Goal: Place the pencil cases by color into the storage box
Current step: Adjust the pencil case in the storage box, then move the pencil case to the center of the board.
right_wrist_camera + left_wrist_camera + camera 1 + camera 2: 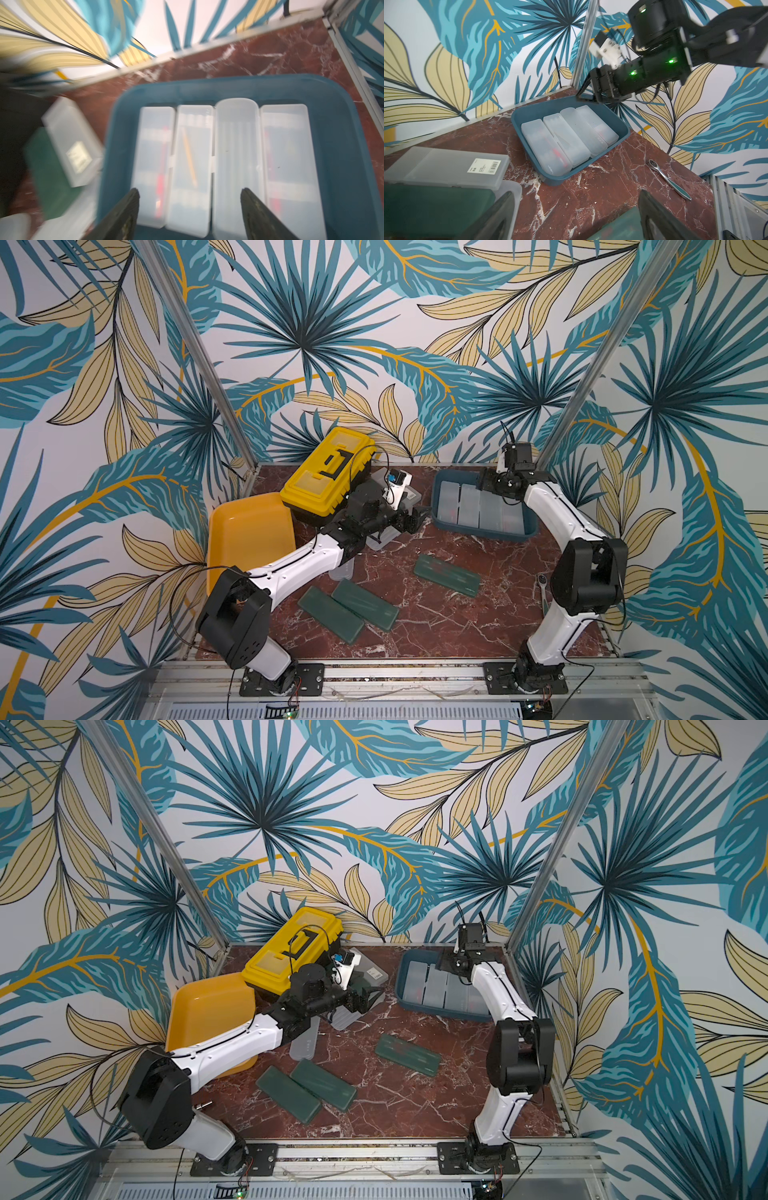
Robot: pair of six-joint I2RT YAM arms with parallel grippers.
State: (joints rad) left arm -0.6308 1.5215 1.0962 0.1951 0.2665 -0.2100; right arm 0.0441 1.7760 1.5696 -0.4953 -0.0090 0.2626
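Blue storage box [537,113] is one layer full: four frosted white cases [236,162] lie flat inside it, side by side, long edges touching.

Right gripper [190,190] hangs above the box, over the cases. Its jaws are partly apart with nothing between them. That wrist view is motion-blurred, but the gap reads plainly.

Left gripper [576,192] sits beside the box on the toolbox side. Its fingers [500,215] are spread wide with bare table between them. A green patch shows low between the fingers, and we cannot tell whether it touches one.

Outside the box:
- A single green case [446,574] lies flat just in front of the box, toward the arm bases.
- A pair of green cases [365,605] lies further from the box on that same side, the two touching each other, nearer the left arm.
- A fourth green case [425,207] lies on the box's toolbox side, partly under a grey labelled box [446,166].
- A loose white case [384,540] lies under the left gripper, and another white case [305,1044] is half hidden by the left arm.

The yellow toolbox [328,477] stands well apart from the box, with the yellow tray [245,531] beyond it. The ratchet [544,593] lies in front of the box — close to the right arm.
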